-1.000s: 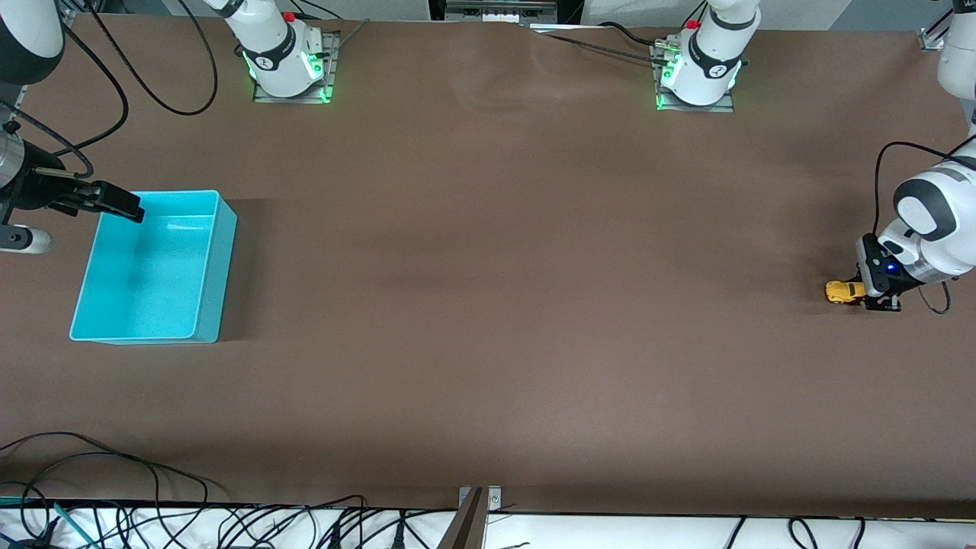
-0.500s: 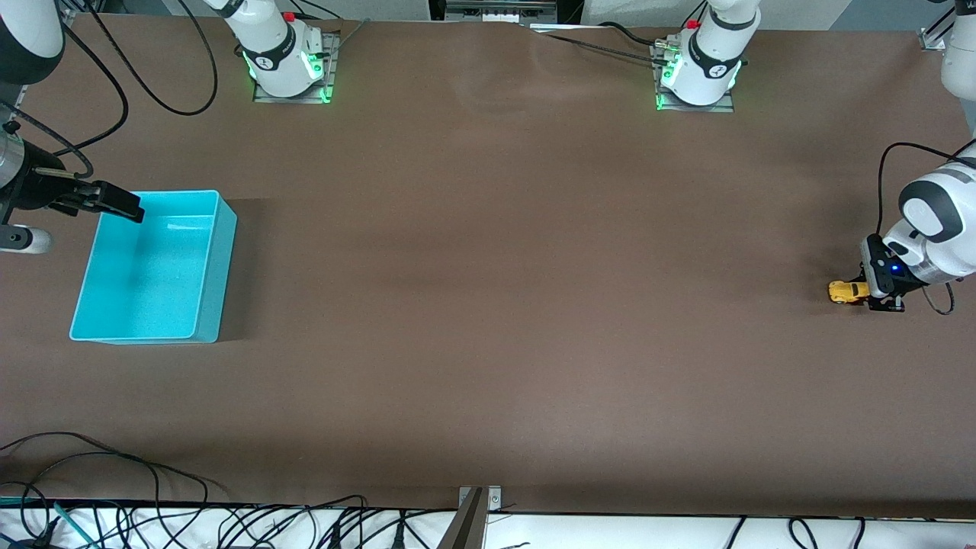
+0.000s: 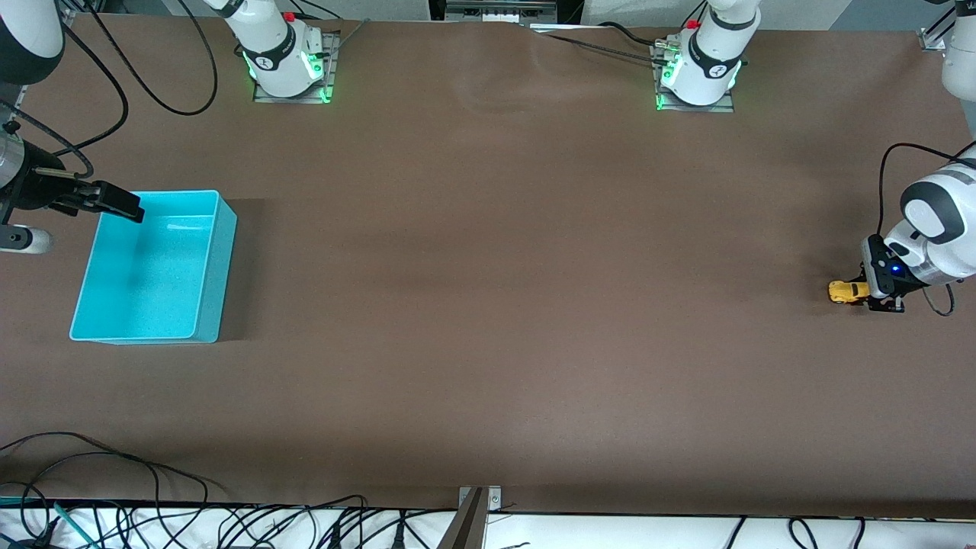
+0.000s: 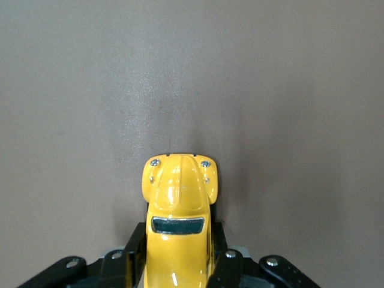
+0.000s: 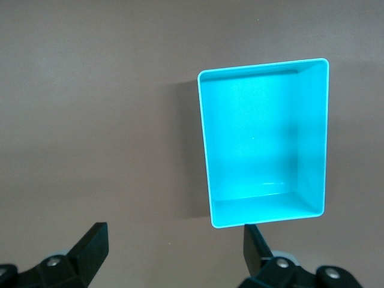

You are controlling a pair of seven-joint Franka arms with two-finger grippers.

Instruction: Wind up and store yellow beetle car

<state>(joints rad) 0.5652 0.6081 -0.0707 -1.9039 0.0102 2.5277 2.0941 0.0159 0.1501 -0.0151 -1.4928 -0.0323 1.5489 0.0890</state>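
The yellow beetle car [image 3: 842, 292] rests on the brown table at the left arm's end. My left gripper [image 3: 862, 293] is shut on its rear half. In the left wrist view the car [image 4: 180, 204] points away from the wrist, with its bonnet and dark windscreen showing. A black finger [image 4: 135, 249] presses on each of its sides, so my left gripper [image 4: 178, 243] hides the car's rear. My right gripper [image 3: 122, 204] hangs open at the corner of the turquoise bin [image 3: 223, 229] with nothing between its fingers [image 5: 91, 245].
The turquoise bin [image 5: 252, 144] is empty and stands at the right arm's end of the table. The two arm bases [image 3: 286, 65] [image 3: 698, 72] are bolted along the table's edge farthest from the front camera. Cables [image 3: 114, 488] lie along the edge nearest it.
My left gripper has kept the car in almost the same place. The right arm has not moved.
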